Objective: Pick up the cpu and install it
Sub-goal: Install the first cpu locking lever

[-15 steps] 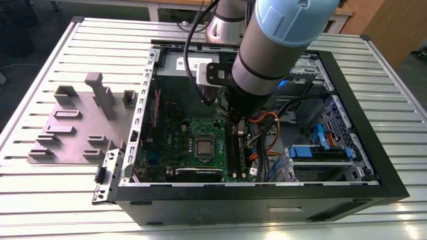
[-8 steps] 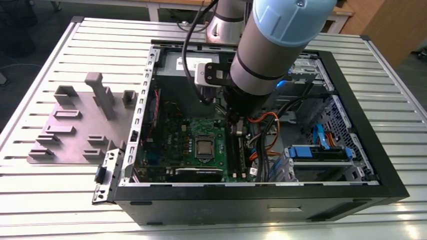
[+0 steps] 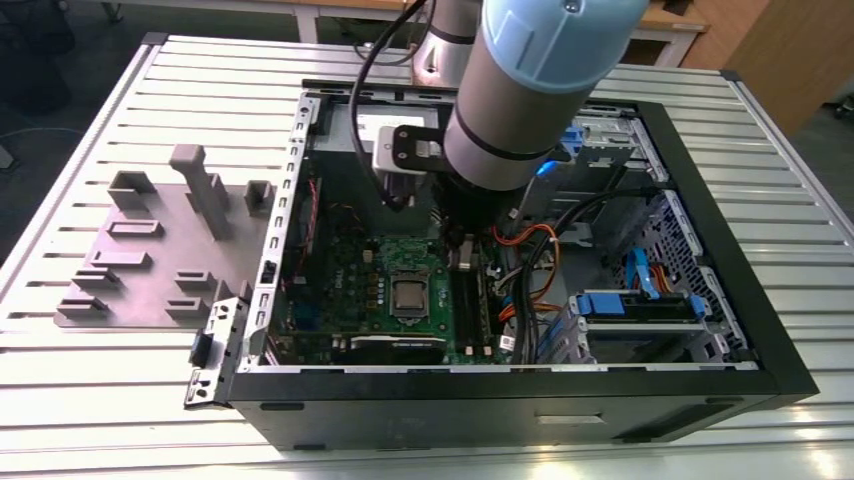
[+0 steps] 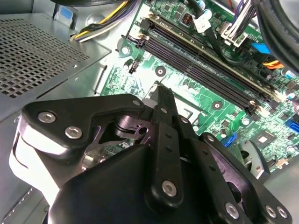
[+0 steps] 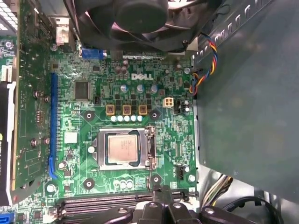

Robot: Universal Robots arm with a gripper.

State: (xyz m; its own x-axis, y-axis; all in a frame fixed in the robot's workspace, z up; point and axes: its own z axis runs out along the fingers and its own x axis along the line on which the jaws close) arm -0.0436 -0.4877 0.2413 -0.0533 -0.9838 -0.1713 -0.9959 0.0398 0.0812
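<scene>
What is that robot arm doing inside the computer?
The robot arm is reaching down into an open computer case lying on a metal table. Its gripper hangs just above the green motherboard, next to the long black memory slots. The cpu, a small silvery square chip, is sitting in its socket in the middle of the board, and the gripper is beside it, not touching it. In the exterior view you can see the chip below the arm.
</scene>
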